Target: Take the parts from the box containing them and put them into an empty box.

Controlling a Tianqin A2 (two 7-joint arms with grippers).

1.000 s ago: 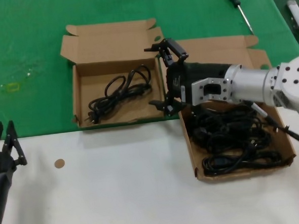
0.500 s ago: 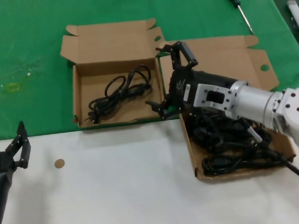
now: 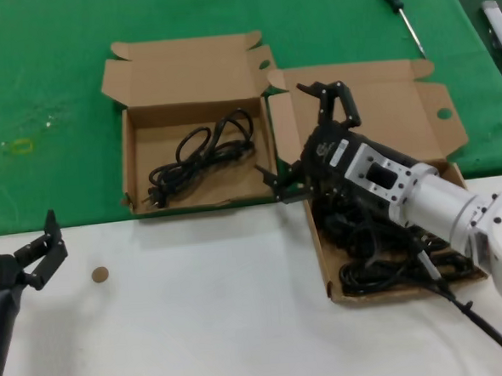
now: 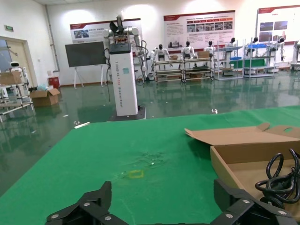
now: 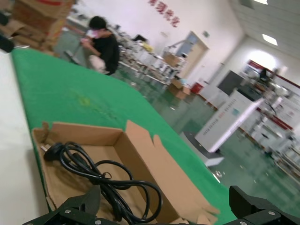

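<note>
The left gripper point(image 3: 43, 250) waits over the white table edge point(image 3: 200, 327), fingers spread, empty. The right gripper point(image 3: 307, 133), jaws wide and holding nothing, hangs above the far-left corner of the wide low-walled cardboard box point(image 3: 485, 250) heaped with coiled black power cords point(image 3: 392, 269). Beyond, the narrower cardboard box point(image 3: 128, 161) (on green cloth point(image 3: 40, 81)) holds one coiled black cord point(image 3: 200, 155).

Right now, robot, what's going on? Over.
Right pincer open, empty, over the bigger box's far-left corner. Left pincer open, parked at table edge. One cord in the smaller box; pile of cords waiting. Nothing blocking.
</note>
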